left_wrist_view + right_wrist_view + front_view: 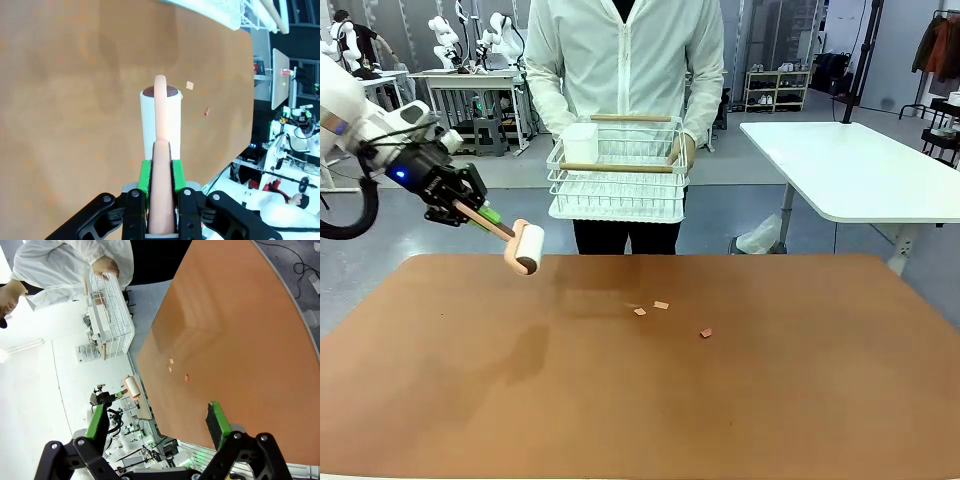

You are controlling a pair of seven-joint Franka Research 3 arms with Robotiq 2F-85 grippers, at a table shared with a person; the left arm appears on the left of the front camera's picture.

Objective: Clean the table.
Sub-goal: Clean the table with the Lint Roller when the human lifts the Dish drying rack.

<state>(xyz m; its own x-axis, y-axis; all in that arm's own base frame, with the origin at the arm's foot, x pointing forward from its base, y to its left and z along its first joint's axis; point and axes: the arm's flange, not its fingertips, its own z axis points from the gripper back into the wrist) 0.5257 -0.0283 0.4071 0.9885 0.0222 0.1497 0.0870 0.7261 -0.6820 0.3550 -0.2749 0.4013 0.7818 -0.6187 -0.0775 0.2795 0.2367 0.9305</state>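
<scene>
The reddish-brown table (640, 400) carries three small pinkish scraps (661, 305) near its middle, which lie as tiny specks (172, 361) in the right wrist view. My left gripper (480, 215) hangs above the table's far left corner, shut on the pink handle of a white lint roller (525, 247). In the left wrist view the roller (160, 120) points away from the green pads (145, 176), with scraps (189, 85) beyond it. My right gripper (157, 420) is open, high over the table, nothing between its fingers.
A person in a white jacket stands at the far edge holding a white wire rack (618, 170) with wooden handles and a white container inside. A white-topped table (855, 170) stands at the back right.
</scene>
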